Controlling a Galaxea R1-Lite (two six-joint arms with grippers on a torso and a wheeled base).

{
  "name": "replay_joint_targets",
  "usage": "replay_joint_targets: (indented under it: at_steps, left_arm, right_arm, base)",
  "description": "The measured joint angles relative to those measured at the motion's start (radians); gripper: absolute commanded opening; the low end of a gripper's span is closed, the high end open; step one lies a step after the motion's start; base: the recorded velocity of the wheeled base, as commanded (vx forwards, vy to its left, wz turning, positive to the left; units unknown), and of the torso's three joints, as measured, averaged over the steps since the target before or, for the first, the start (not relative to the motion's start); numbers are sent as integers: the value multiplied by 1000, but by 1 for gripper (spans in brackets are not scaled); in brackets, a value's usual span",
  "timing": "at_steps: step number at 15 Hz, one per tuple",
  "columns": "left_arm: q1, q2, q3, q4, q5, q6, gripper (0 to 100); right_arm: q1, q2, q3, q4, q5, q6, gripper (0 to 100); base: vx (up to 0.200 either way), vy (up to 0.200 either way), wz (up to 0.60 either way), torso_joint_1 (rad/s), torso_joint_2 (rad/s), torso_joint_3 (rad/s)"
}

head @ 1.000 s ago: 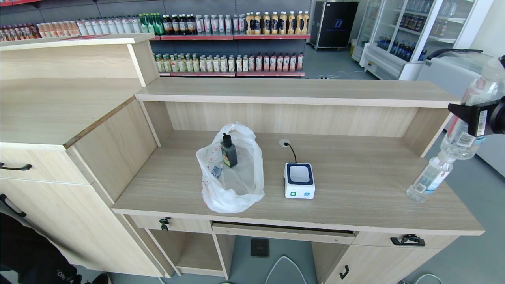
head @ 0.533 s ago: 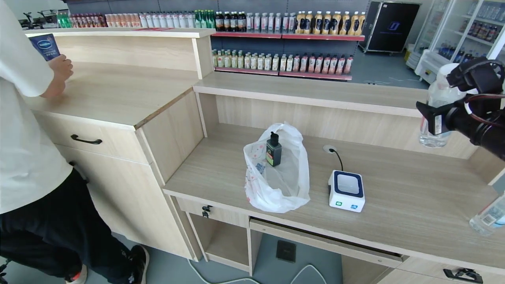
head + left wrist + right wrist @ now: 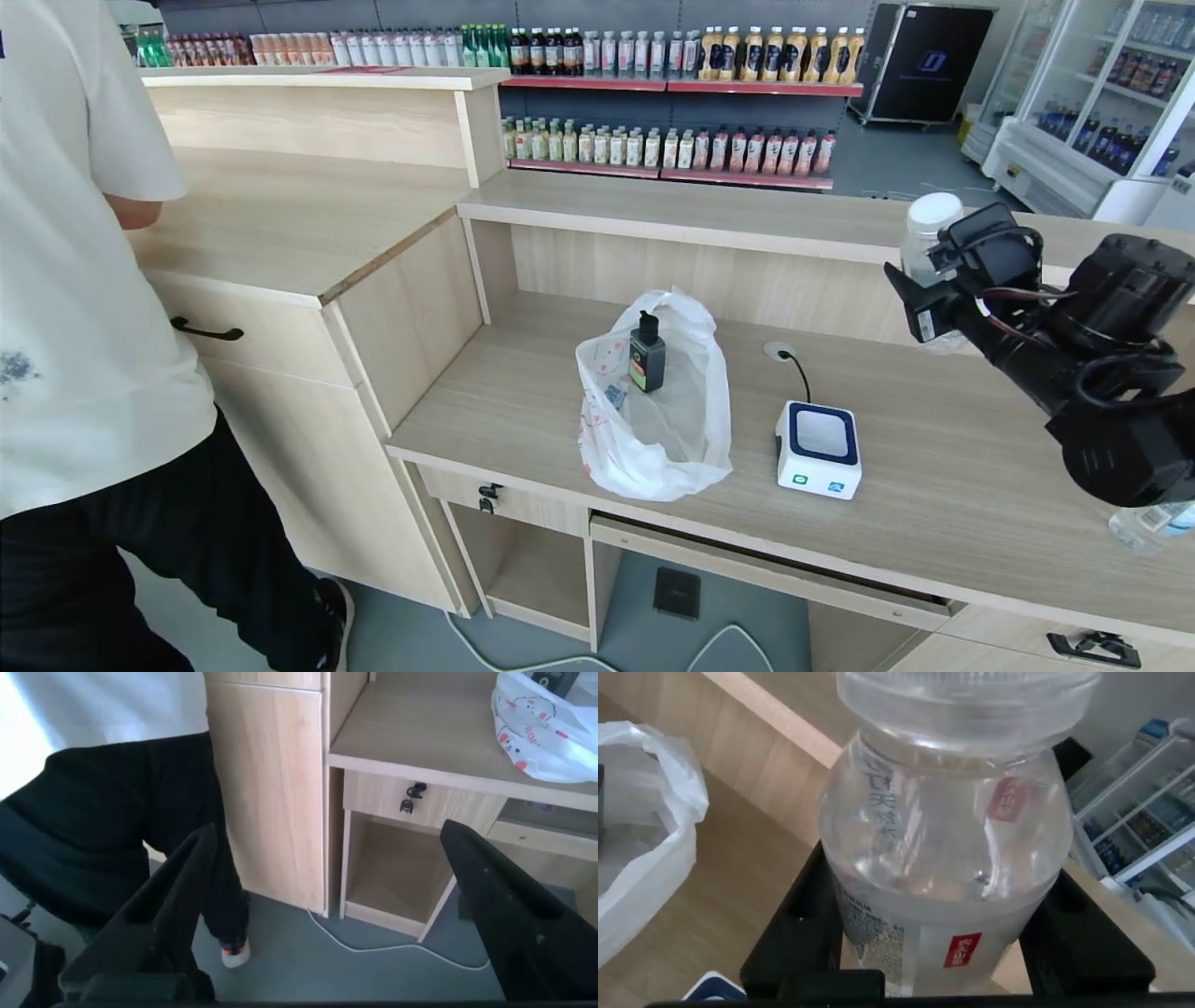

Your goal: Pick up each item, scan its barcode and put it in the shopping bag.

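One clear bottle [image 3: 943,831] clamped in right tool [image 3: 941,938], left tool [image 3: 338,917] spread wide

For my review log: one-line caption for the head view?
Right gripper holds a clear bottle over the counter, near the scanner and the bag.

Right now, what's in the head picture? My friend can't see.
The right end effector holds a clear water bottle above a wooden counter. On it sit a white scanner and an open shopping bag with a dark bottle inside.
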Motion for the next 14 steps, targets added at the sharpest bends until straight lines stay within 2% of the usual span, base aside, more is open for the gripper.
replay_joint_targets:
  at_steps: [3, 6, 14]
  left_arm:
    - [0, 0, 0, 0, 0, 0, 100]
    - [0, 0, 0, 0, 0, 0, 100]
    - [0, 0, 0, 0, 0, 0, 100]
  right_arm:
    - [3, 79, 0, -139, 80, -66, 0]
    - [8, 148, -2, -231, 103, -84, 0]
    - [26, 286, -28, -257, 106, -83, 0]
  base:
    - [0, 0, 0, 0, 0, 0]
    - [0, 0, 0, 0, 0, 0]
    - [0, 0, 0, 0, 0, 0]
